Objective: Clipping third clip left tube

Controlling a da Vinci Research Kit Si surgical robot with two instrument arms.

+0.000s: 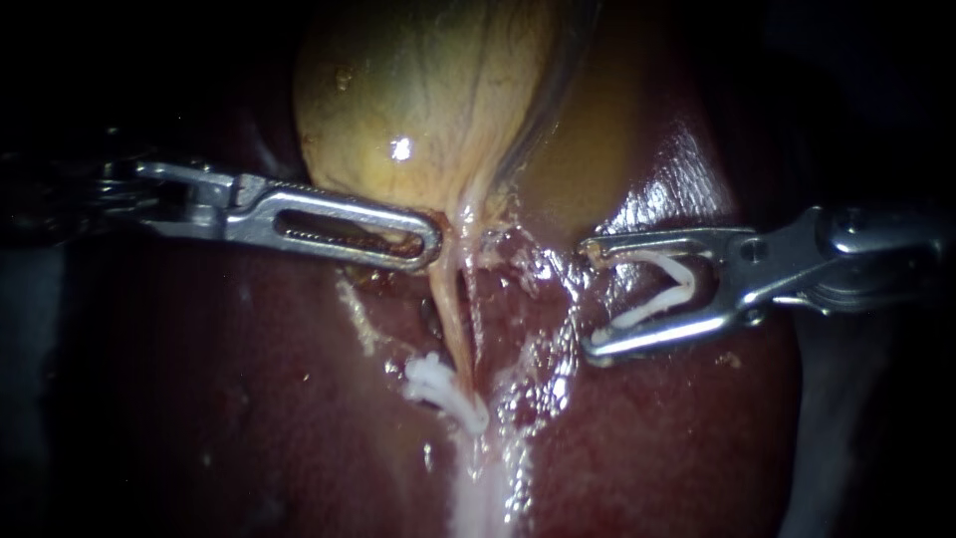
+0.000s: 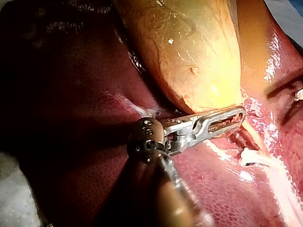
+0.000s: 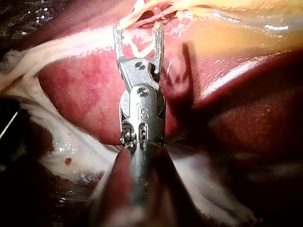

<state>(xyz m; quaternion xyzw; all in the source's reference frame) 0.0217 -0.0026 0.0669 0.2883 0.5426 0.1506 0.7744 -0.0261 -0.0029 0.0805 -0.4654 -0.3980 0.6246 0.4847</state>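
Observation:
The yellow gallbladder (image 1: 418,100) lies on the dark red liver (image 1: 249,399). From its neck a tan tube (image 1: 453,319) runs down, and a white clip (image 1: 435,382) sits across its lower part. My left instrument (image 1: 430,244) is shut on tissue at the gallbladder's neck, also seen in the left wrist view (image 2: 239,116). My right instrument (image 1: 590,299) stands to the right of the tube and apart from it. Its jaws are spread wide and carry an open white clip (image 1: 662,289), one leg in each jaw. The right wrist view shows the same: right instrument (image 3: 138,29), clip (image 3: 142,47).
Wet, glistening raw tissue (image 1: 543,289) lies between the tube and my right instrument's jaws. Whitish tissue (image 1: 478,498) runs down below the clipped tube. The liver surrounds the site on all sides.

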